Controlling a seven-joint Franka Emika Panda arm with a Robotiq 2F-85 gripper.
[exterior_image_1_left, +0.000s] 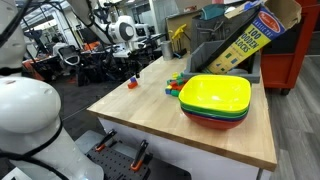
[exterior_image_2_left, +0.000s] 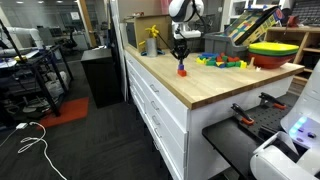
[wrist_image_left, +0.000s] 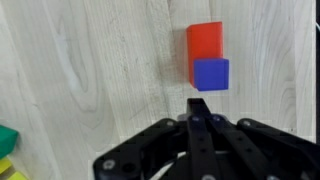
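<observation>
Blue block (wrist_image_left: 211, 74): 1 | red block (wrist_image_left: 204, 45): 1 (touching the blue) | gripper (wrist_image_left: 200, 103): 1, fingers together, empty

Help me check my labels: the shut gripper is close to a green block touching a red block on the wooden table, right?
Not quite. In the wrist view a blue block, not a green one, touches the red block. The rest holds: the gripper is shut, close to them on the wooden table.
</observation>
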